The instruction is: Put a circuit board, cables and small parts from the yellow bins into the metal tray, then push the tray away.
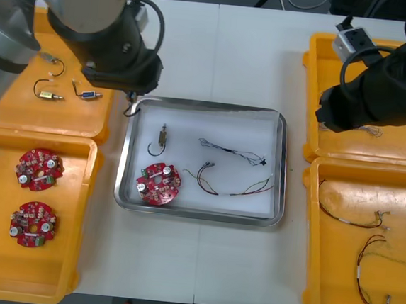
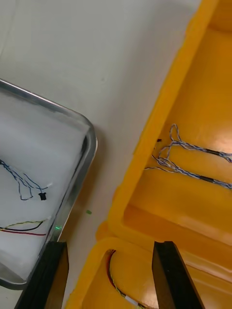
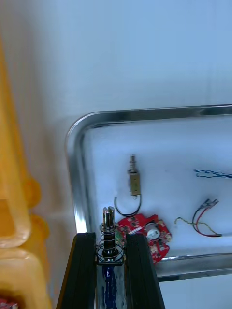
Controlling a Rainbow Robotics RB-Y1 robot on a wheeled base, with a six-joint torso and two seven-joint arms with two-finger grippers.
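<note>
My left gripper is shut on a small metal part with a spring, and hangs over the far left corner of the metal tray. In the tray lie a red circuit board, another small metal part, a blue and white cable and a red and yellow cable. My right gripper is open with nothing between its fingers. It hovers over the left edge of the far right yellow bin, beside the tray's corner.
The far left bin holds small metal parts. Two circuit boards lie in the near left bin. Blue and white cables are in the far right bin, red and yellow cables in the near right one.
</note>
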